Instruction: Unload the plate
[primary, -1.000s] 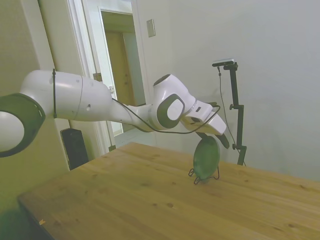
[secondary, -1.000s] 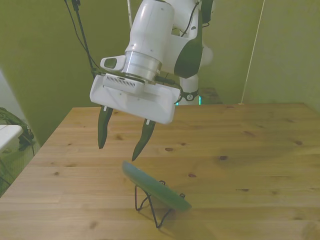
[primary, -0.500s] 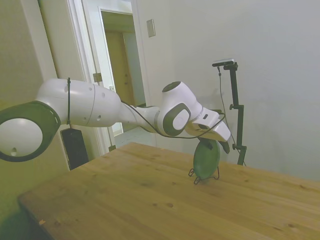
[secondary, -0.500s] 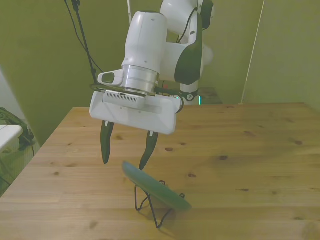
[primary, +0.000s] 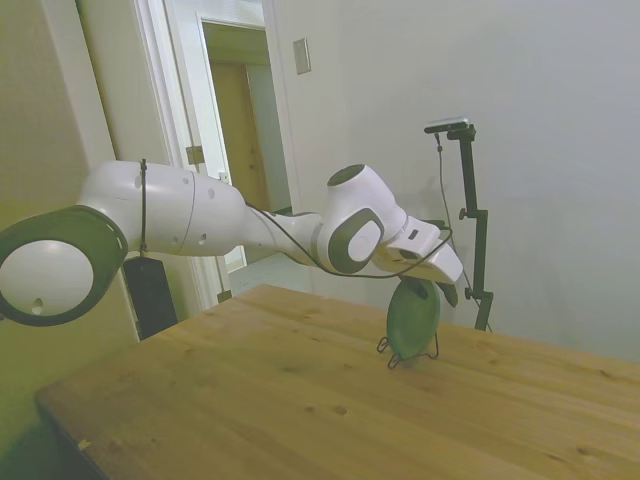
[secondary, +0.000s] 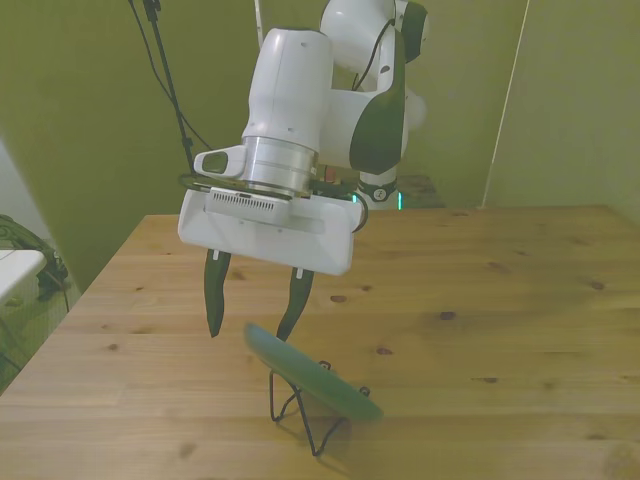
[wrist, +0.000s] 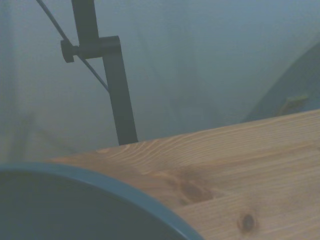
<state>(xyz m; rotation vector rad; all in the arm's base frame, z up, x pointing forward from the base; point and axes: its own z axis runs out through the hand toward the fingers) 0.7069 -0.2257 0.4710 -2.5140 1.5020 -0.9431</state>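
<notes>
Gripper (secondary: 251, 320) lower, nearer plate (secondary: 318, 379).

A pale wooden surface (primary: 300, 400) with visible knots and plank seams fills the lower part of the side view. Behind it runs a plain white wall (primary: 540, 90), evenly lit, with a small grey plate (primary: 301, 55) mounted high beside a white door frame (primary: 185, 120). The doorway opens onto a dimmer passage with a brown wooden door (primary: 238, 130) at its end. A dark box (primary: 150, 295) stands on the floor by the frame. In the front view the wall (secondary: 90, 110) behind the surface reads yellow-green, and a thin pale cord (secondary: 505, 105) hangs down it.
</notes>
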